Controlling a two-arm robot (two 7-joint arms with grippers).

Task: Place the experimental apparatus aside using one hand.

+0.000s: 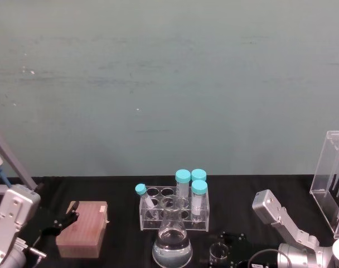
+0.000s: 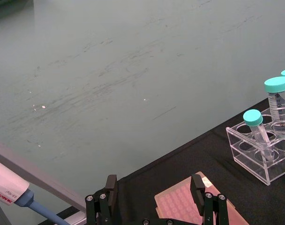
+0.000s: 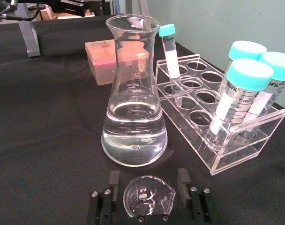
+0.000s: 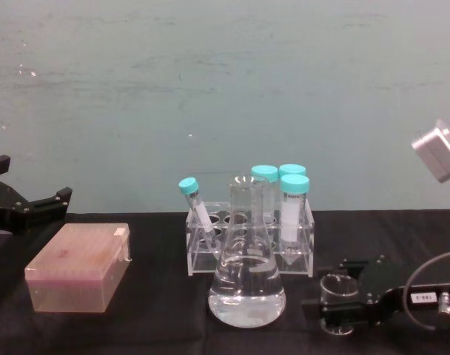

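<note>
Half into the grasp, apparently: straddles the beaker [image 3: 147, 201] with the right claw [image 3: 148, 176] released, at 3 o'clock of the flask [image 3: 133, 140] on the desk [image 3: 48, 140]. Needs next a gentle clench on the glass, then a straight lift and carry toward 3 o'clock, clear of the rack [image 3: 241, 145]. Hangs the left claw [image 2: 154, 183] released over the box [image 1: 83, 229] at 9 o'clock.

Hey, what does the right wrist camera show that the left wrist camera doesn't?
Right wrist view, not the left: the conical flask holding clear liquid, and the small beaker standing between the fingers of the right hand.
Left wrist view, not the right: a white and blue pipette, near the open left hand.
Both: the pink tip box and the clear rack with its teal-capped tubes.
</note>
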